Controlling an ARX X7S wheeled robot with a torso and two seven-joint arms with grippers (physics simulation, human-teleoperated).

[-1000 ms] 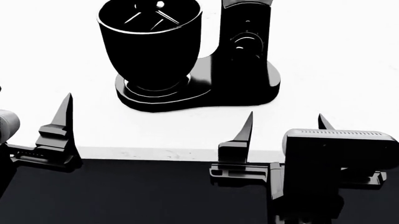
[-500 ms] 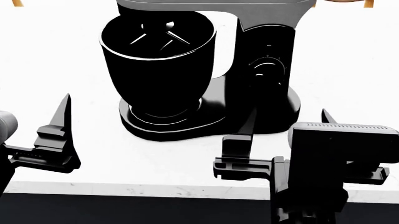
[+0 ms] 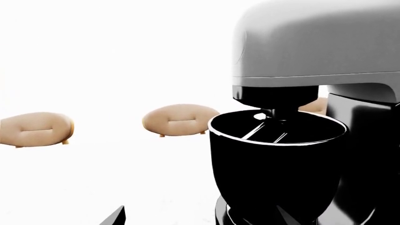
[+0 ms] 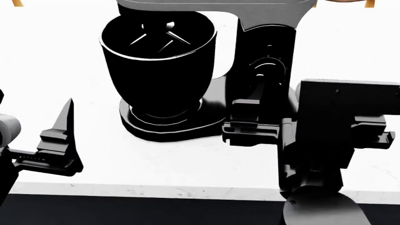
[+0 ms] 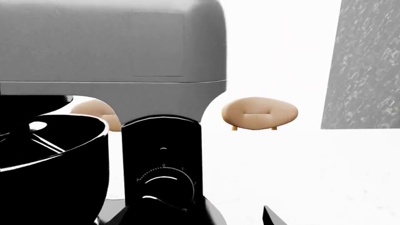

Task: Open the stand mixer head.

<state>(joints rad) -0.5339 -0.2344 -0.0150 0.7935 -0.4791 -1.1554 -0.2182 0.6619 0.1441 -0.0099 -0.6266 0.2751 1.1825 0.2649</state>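
No brand name or label showed anywhere on the mixer; the only marks were fine ticks and tiny figures around the dial (image 5: 164, 183) on its black column (image 5: 162, 159), too small to read. The mixer head (image 4: 216, 7) sat down over the black bowl (image 4: 159, 65) at the far side of the white counter (image 4: 56, 61), its beater (image 3: 265, 129) hanging inside the rim.

The right gripper (image 4: 306, 124) was raised just in front of the column, its wrist block covering the fingers from above, so I could not tell whether they were apart or together. The left gripper (image 4: 53, 140) hung low near the counter's front edge, well apart from the mixer; both fingertips showed, wide apart. Tan stools (image 3: 180, 120) stood beyond.
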